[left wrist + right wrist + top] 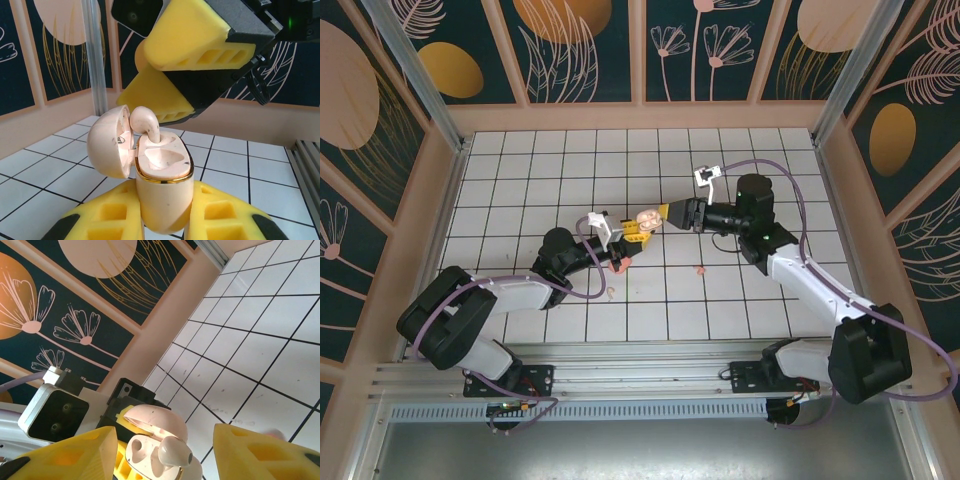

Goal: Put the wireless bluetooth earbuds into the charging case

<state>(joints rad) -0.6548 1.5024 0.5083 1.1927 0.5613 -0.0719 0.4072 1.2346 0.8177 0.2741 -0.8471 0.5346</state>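
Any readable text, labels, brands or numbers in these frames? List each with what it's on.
No readable text.
charging case: plain, no brand visible.
case lid: small dark marks inside, too blurred to read.
wall panels: flower and leaf drawings, no words.

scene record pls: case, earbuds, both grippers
case: beige, upright, lid open
left gripper: shut on case
right gripper: open, close over case, holding nothing
in case: one beige earbud, stem in a slot, head sticking up; other slot empty
on table: two pink earbuds, one loose beige earbud
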